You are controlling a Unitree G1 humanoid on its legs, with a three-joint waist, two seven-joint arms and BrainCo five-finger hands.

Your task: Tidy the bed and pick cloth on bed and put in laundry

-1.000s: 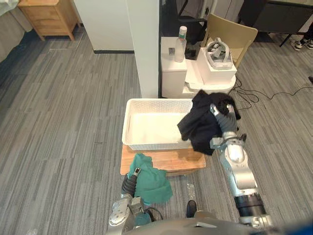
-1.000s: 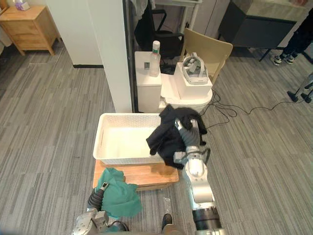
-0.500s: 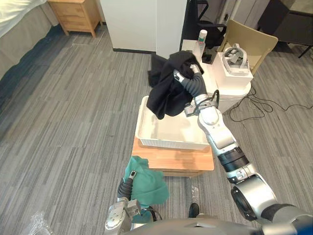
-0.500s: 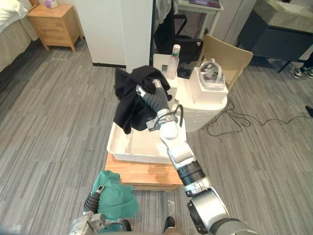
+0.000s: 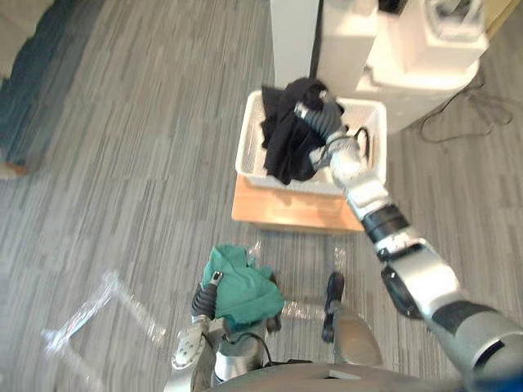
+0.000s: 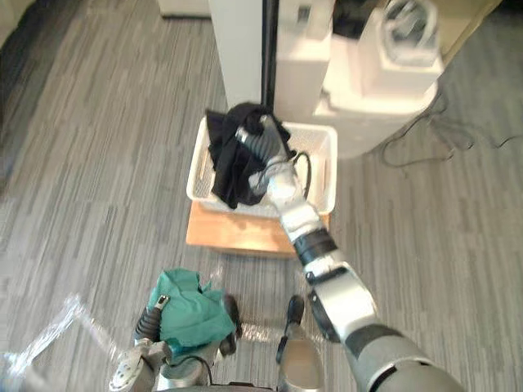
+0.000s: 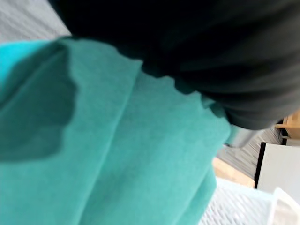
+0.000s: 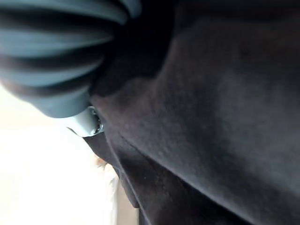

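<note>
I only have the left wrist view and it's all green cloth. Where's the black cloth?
Observer: It's the black cloth in the right hand, hanging over the white basket.
Operator: Is it down inside yet?
Observer: Not released. The fingers grip its top, and it drapes over the basket's left half. I can't tell whether it touches the bottom.
Operator: What's the basket sitting on?
Observer: A low wooden stand on the floor, in front of a white cabinet.
</note>
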